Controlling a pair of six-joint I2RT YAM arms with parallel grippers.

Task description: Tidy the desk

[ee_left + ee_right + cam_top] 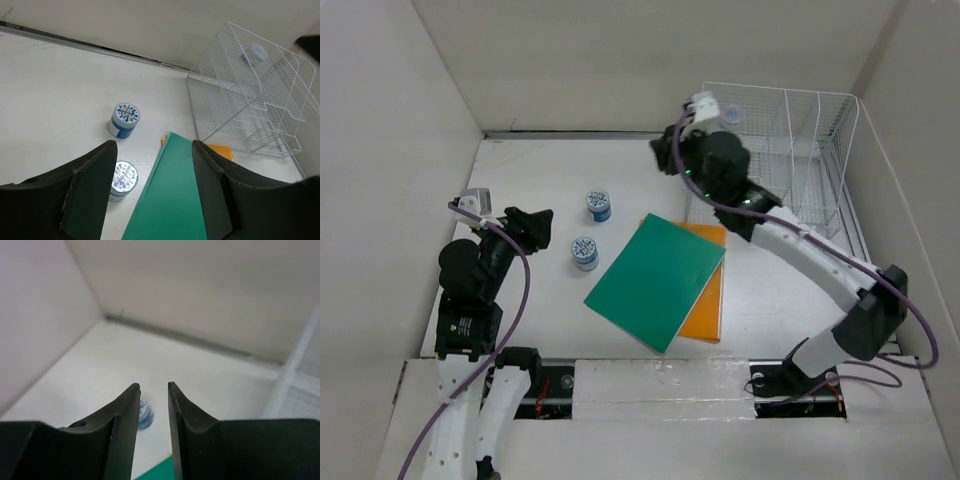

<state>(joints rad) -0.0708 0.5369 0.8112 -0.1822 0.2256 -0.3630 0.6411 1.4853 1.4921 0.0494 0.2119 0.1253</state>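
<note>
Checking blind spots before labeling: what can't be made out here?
Orange folder: top view, mostly under the green folder.
Blue jar: right wrist view, blurred, partly behind a finger.
Racked jar: left wrist view, details too small, inside the wire rack.

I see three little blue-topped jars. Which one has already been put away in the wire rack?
The far jar, standing inside the white wire rack. The middle jar and the near jar stand on the desk, left of the green folder.
</note>
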